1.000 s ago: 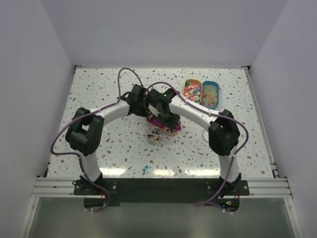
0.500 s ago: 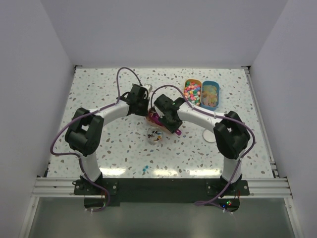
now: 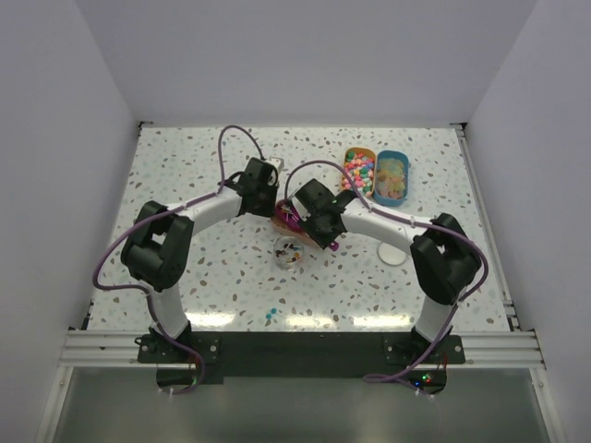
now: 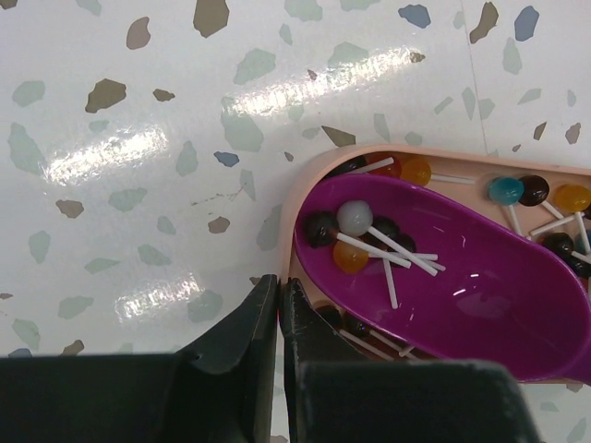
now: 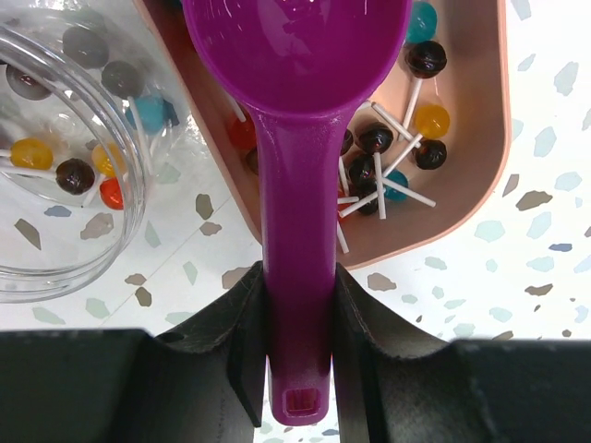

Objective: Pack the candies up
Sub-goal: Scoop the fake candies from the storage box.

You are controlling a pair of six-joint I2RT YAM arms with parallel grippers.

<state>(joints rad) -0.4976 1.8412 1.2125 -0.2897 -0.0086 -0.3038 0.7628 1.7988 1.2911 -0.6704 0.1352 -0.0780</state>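
Observation:
The candies are small dark, orange, teal and white balls on white sticks. Some lie in a pink tray (image 5: 462, 212), also seen from the left wrist (image 4: 305, 171) and from above (image 3: 282, 218). Several sit in the purple scoop (image 4: 462, 277). More are in a clear jar (image 5: 55, 268) just in front of the tray (image 3: 291, 251). My right gripper (image 5: 297, 305) is shut on the scoop's handle (image 5: 297, 240), with the bowl over the tray. My left gripper (image 4: 279, 286) is shut on the tray's left end rim.
An orange tub of bright pastel candies (image 3: 358, 169) and a blue tub of pale candies (image 3: 391, 175) stand at the back right. A white lid (image 3: 392, 253) lies right of the jar. Two small blue pieces (image 3: 269, 315) lie near the front edge.
My right arm has swung its elbow to the right and the scoop has moved down into the tray. My left arm has barely moved.

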